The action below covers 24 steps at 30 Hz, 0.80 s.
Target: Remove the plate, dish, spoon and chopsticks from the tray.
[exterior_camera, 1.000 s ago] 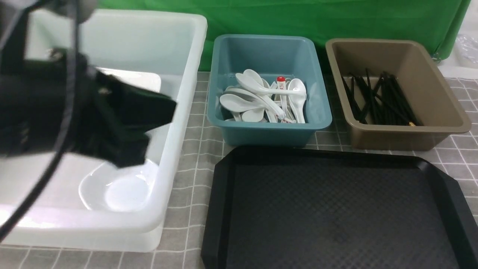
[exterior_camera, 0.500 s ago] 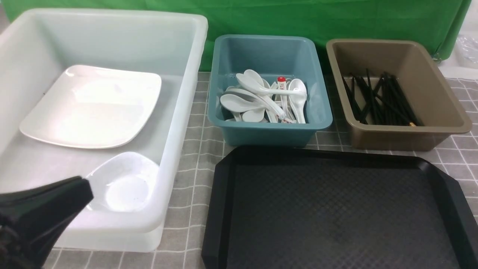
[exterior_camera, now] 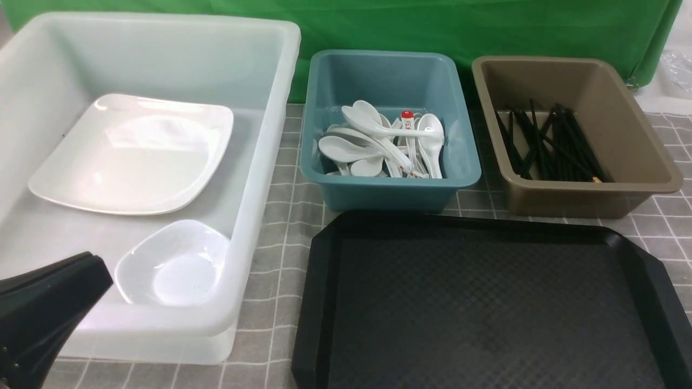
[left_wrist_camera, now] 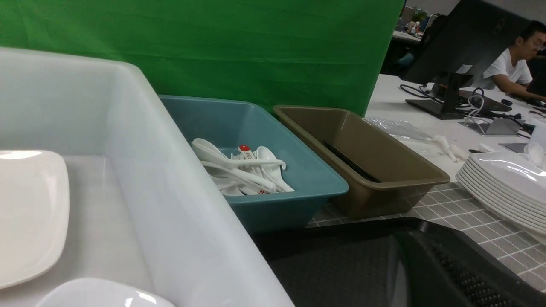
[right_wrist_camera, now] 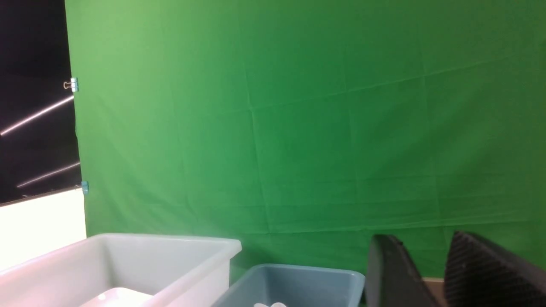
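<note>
- The left gripper (exterior_camera: pixel 51 302) shows in the front view only as a dark wedge low at the near left edge, overlapping the near wall of the white tub (exterior_camera: pixel 162 324); whether its jaws are apart or together cannot be told, and it holds nothing that can be seen.
- Just beside its tip, inside that tub, sits a small rounded white dish (exterior_camera: pixel 173 265).
- Farther from the gripper, toward the tub's back wall, lies the plate (exterior_camera: pixel 135 156), flat on the tub floor, its near corner close to the dish.
- Further to the gripper's right stands the blue tub (exterior_camera: pixel 389 189), holding a heap of white spoons (exterior_camera: pixel 378 143); one has a red mark on its handle. Which of them is the task's spoon cannot be told.
- Beyond that, farthest from the left gripper, stands the brown tub (exterior_camera: pixel 589 197), with a bundle of black chopsticks (exterior_camera: pixel 546 143) lying in it.
- In front of the blue and brown tubs, to the left gripper's right, lies the black tray (exterior_camera: pixel 486 302) on a grey checked cloth (exterior_camera: pixel 275 216); its textured surface is bare.
- The right gripper (right_wrist_camera: pixel 431 273) appears only in its own wrist view: two dark fingers with a narrow gap between them, gripping nothing, pointed toward a green backdrop (right_wrist_camera: pixel 298 128).
</note>
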Available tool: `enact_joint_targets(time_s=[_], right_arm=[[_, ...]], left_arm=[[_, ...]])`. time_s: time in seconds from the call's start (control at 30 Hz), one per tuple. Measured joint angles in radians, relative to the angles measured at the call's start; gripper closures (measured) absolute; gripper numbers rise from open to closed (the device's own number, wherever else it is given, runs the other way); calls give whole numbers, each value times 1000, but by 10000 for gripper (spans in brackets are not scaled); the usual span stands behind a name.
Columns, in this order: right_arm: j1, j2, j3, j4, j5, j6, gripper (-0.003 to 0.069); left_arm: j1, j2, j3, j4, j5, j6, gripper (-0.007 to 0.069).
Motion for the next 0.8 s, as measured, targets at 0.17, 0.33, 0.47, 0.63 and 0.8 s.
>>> enact_joint_targets(time_s=[0.17, 0.33, 0.47, 0.63, 0.8], right_arm=[[0, 0, 0, 0, 0, 0, 423], [0, 0, 0, 0, 0, 0, 422], [0, 0, 0, 0, 0, 0, 422], [0, 0, 1, 0, 0, 0, 422], [0, 0, 1, 0, 0, 0, 422]], left_arm=[[0, 0, 1, 106, -15, 45, 622], [16, -13, 15, 198, -49, 43, 622], [104, -53, 66, 255, -55, -17, 622], [359, -167, 206, 323, -70, -93, 622], [463, -259, 307, 366, -73, -117, 622]])
